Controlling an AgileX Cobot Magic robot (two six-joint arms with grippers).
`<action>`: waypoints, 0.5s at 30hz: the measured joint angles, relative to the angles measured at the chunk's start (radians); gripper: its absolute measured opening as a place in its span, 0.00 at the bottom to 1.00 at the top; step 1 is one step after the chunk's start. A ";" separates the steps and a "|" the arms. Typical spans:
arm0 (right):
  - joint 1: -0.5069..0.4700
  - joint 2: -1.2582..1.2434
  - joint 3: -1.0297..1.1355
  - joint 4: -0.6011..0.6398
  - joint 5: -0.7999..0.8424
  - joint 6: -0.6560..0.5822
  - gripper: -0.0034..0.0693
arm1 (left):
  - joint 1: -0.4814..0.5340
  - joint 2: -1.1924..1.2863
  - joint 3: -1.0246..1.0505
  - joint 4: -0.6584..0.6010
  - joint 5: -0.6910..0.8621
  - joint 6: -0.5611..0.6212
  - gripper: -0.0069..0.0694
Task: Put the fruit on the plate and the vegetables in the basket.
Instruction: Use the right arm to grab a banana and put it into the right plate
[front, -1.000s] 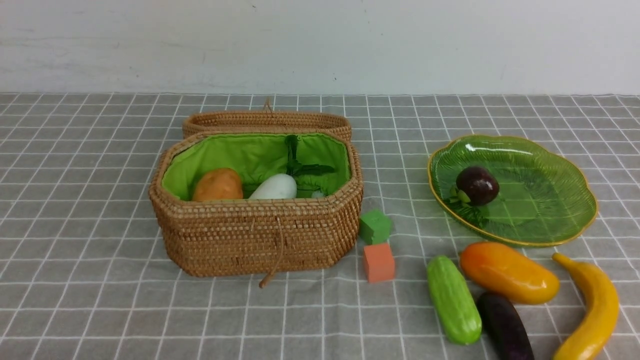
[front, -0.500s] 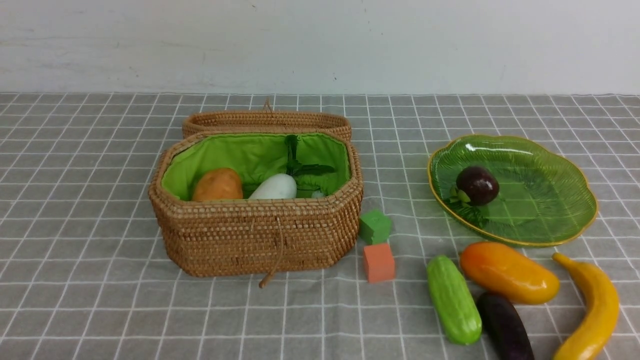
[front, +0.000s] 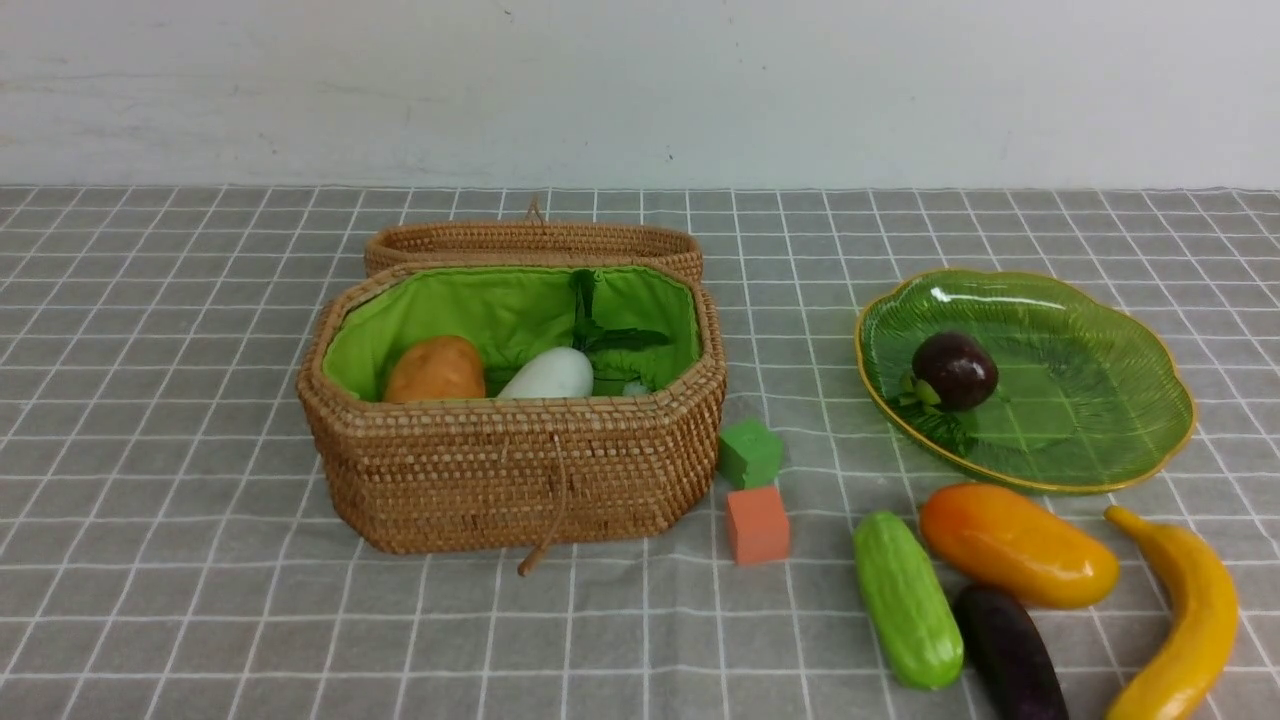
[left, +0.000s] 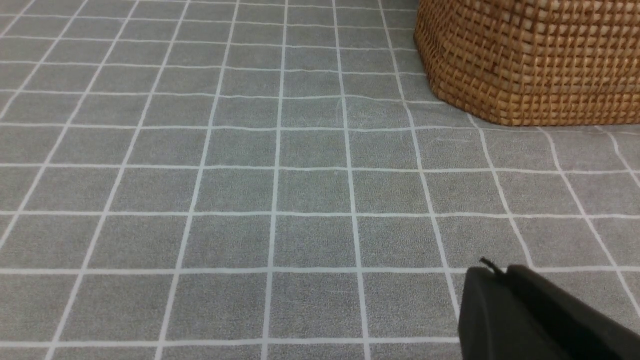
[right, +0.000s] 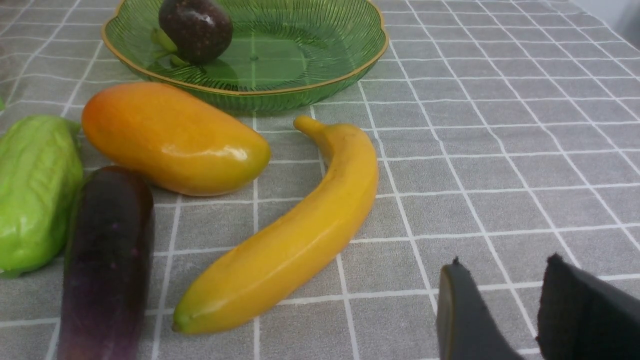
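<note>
Nothing has shifted since before: left gripper pressed together, right gripper spread (empty) near the banana.

The green-lined wicker basket stands left of centre, its lid open behind it. The orange-brown potato and the white radish lie inside. The green glass plate lies at the right, with the dark-purple mangosteen on its left part. Nearer than the plate lie, from left to right, the light-green cucumber, the glossy mango, the dark eggplant and the curved yellow banana.
</note>
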 joint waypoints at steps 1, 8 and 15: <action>0.000 0.000 0.000 0.000 0.000 0.000 0.38 | 0.000 0.000 0.000 0.000 0.000 0.000 0.12; 0.000 0.000 0.000 0.000 0.000 0.000 0.38 | 0.000 0.000 0.000 0.000 0.000 0.000 0.13; 0.000 0.000 0.011 -0.015 -0.095 0.000 0.38 | 0.000 0.000 0.000 0.000 0.000 0.000 0.14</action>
